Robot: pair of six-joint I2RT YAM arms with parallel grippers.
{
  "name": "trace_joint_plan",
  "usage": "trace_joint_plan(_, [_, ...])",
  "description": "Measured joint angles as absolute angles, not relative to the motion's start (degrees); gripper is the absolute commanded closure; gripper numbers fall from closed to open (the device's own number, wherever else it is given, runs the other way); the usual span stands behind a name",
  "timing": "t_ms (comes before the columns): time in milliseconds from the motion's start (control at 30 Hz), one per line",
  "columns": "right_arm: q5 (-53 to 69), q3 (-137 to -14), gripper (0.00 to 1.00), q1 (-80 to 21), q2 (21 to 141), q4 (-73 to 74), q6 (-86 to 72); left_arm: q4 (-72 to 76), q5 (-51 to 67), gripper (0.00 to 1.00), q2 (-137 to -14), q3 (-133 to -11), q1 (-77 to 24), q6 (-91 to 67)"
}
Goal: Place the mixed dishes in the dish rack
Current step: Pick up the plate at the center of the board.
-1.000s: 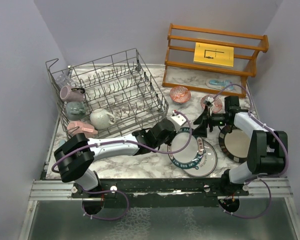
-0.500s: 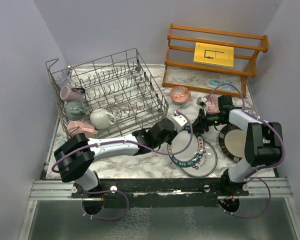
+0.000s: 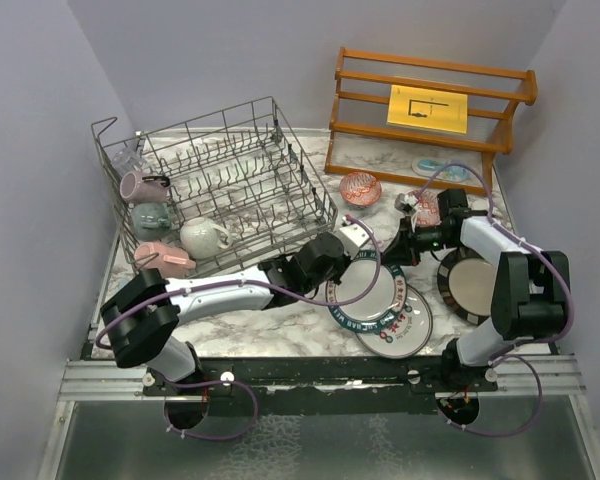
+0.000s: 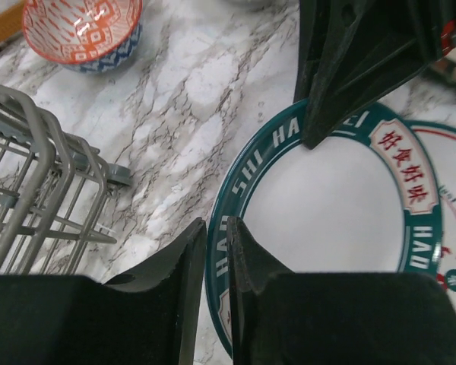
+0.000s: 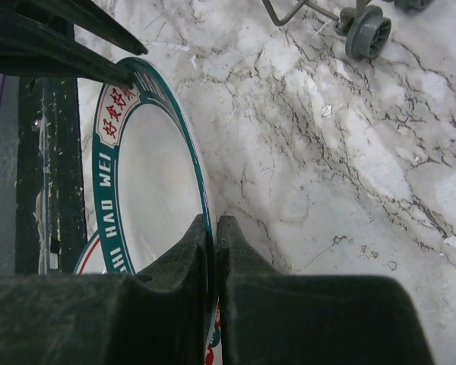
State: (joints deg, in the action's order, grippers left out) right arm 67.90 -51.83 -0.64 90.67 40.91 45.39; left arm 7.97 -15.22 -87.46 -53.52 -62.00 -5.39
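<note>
While clamped by rim, lettered plate (image 3: 365,287) spans left pincer (image 4: 216,232), right pincer (image 5: 213,226).

Left gripper (image 4: 215,236), pinching the rim of the green-rimmed lettered plate (image 4: 327,205): dish rack (image 4: 30,175) corner stands close on its left, and the right gripper (image 4: 313,139) blocks the way straight ahead across the plate. A free lane runs ahead-left over the bare marble table (image 4: 190,114), up to the red-patterned bowl (image 4: 80,26). Beside the right gripper, on the side away from the plate, the marble lies free up to the rack's grey wheel (image 5: 362,34).
</note>
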Motion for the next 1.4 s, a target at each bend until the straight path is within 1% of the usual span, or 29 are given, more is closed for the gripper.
trace_joint_plan(33, [67.8, -52.1, 0.99, -0.6, 90.1, 41.4, 45.9, 8.0, -15.2, 0.76, -86.7, -53.5, -62.0, -6.2])
trace_joint_plan(133, [67.8, -52.8, 0.99, -0.3, 88.6, 42.7, 47.7, 8.2, -15.2, 0.68, -83.4, -53.4, -62.3, -7.9])
trace_joint_plan(233, [67.9, -53.8, 0.99, 0.8, 87.8, 44.2, 49.0, 8.4, -15.2, 0.57, -79.6, -52.8, -62.4, -10.0])
trace_joint_plan(300, [67.9, -54.6, 0.99, 2.0, 87.4, 45.3, 49.7, 8.4, -15.2, 0.46, -76.9, -52.1, -62.4, -11.3])
trace_joint_plan(367, [68.4, -55.4, 0.99, 3.8, 86.8, 46.4, 49.9, 8.5, -15.0, 0.38, -74.3, -51.4, -62.4, -12.5])
trace_joint_plan(433, [68.8, -56.1, 0.99, 5.3, 86.1, 47.3, 50.1, 8.6, -15.0, 0.32, -71.7, -50.8, -62.4, -13.4])
trace_joint_plan(500, [69.3, -56.6, 0.99, 6.8, 84.9, 48.1, 50.0, 8.8, -14.9, 0.3, -69.4, -50.4, -62.4, -14.5])
trace_joint_plan(600, [70.3, -57.1, 0.99, 8.6, 82.8, 48.4, 49.3, 9.5, -14.4, 0.29, -66.8, -50.2, -62.3, -15.9])
trace_joint_plan(667, [71.3, -57.4, 0.99, 9.8, 80.8, 48.4, 48.2, 9.9, -13.5, 0.26, -65.5, -50.2, -62.2, -17.0])
trace_joint_plan(833, [72.1, -60.0, 0.99, 11.2, 76.8, 48.1, 42.3, 9.8, -11.0, 0.12, -63.0, -50.2, -61.1, -19.6])
trace_joint_plan(967, [72.1, -64.4, 0.99, 11.3, 74.7, 46.7, 35.7, 8.4, -8.3, 0.11, -62.0, -52.6, -58.7, -21.1])
trace_joint_plan(1233, [70.0, -76.9, 0.99, 11.4, 71.7, 38.0, 15.6, 7.9, 0.9, 0.11, -62.2, -62.7, -46.5, -25.7])
trace_joint_plan(1400, [67.6, -86.0, 0.99, 10.9, 74.6, 32.5, 3.9, 6.8, 2.6, 0.11, -62.4, -66.4, -45.4, -26.0])
